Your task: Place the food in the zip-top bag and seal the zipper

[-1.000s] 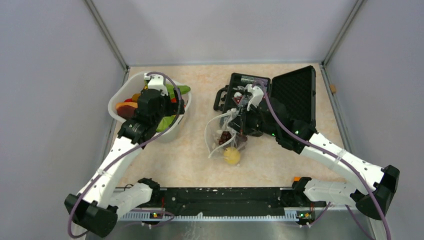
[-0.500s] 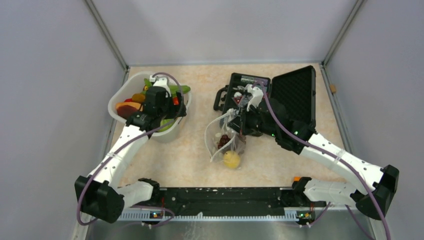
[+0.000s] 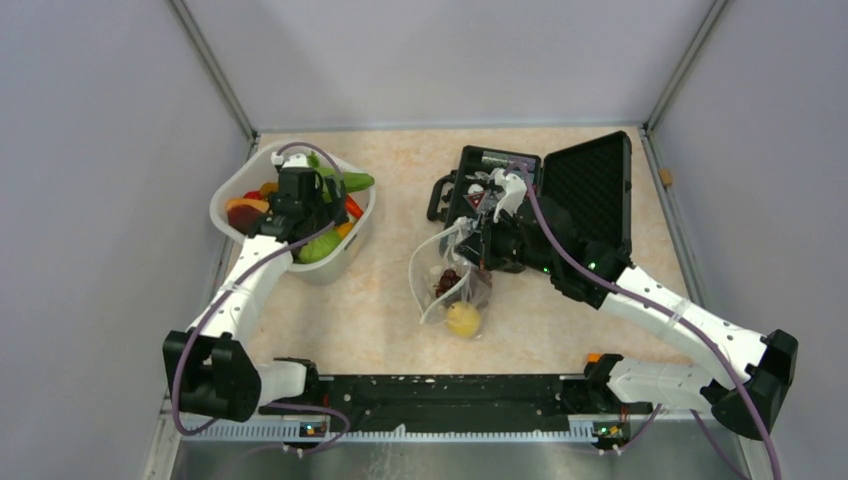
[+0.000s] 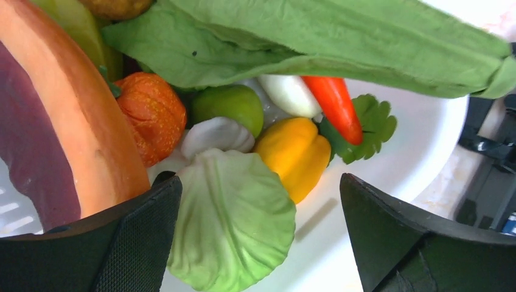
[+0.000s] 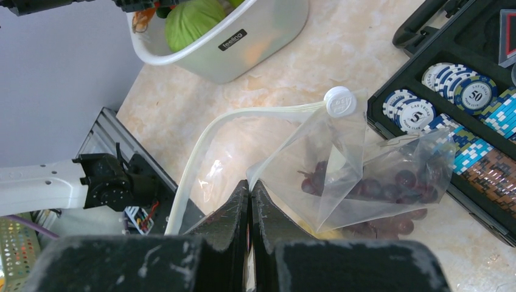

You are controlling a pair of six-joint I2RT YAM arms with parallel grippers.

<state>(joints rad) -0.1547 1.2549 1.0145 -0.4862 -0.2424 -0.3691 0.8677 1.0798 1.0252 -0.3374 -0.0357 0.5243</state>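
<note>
The food lies in a white basket (image 3: 335,262) at the left: a pale green cabbage leaf (image 4: 234,237), a yellow pepper (image 4: 292,152), a red chili (image 4: 331,103), an orange tangerine (image 4: 152,112) and a big green leaf (image 4: 316,42). My left gripper (image 4: 258,182) hangs open inside the basket, its fingers either side of the cabbage leaf, gripping nothing. My right gripper (image 5: 251,185) is shut on the mouth edge of the zip-top bag (image 5: 341,158), holding it up. The zipper (image 5: 201,152) curves away in a loop to its white slider (image 5: 339,101). Dark grapes (image 5: 395,188) and a lemon (image 3: 462,318) are in the bag.
An open black hard case (image 3: 590,185) with poker chips (image 5: 450,85) sits just behind and right of the bag. Grey walls close in the table on three sides. The black base rail (image 3: 430,395) runs along the near edge.
My left gripper has moved back and left over the basket and down among the food; the basket has shifted slightly left. The right gripper and bag have stayed put.
</note>
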